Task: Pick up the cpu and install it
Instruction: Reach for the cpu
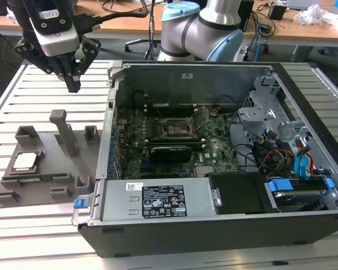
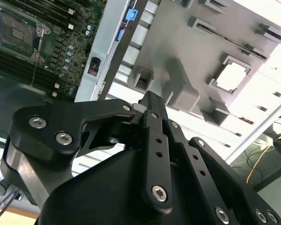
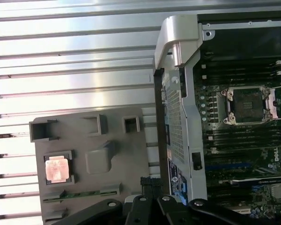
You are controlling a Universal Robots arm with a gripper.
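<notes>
The cpu [image 1: 25, 161] is a small silver square lying in a recess of the grey holder tray [image 1: 56, 185] at the exterior view's left. It also shows in both wrist views [image 2: 232, 76] [image 3: 57, 168]. My gripper [image 1: 73, 85] hangs high above the slatted table, behind the tray and well apart from the cpu. Its fingers [image 2: 152, 105] are shut together with nothing between them. The dark square socket [image 1: 173, 127] lies on the motherboard inside the open computer case, and both wrist views show it too [image 2: 16, 33] [image 3: 247, 105].
A green memory stick [image 1: 36, 177] lies in a slot along the tray's front. A tall grey post [image 1: 63, 132] rises from the tray's middle. The case's metal wall [image 1: 110, 129] stands between tray and motherboard. Cables and drive bays [image 1: 281, 146] crowd the case's right side.
</notes>
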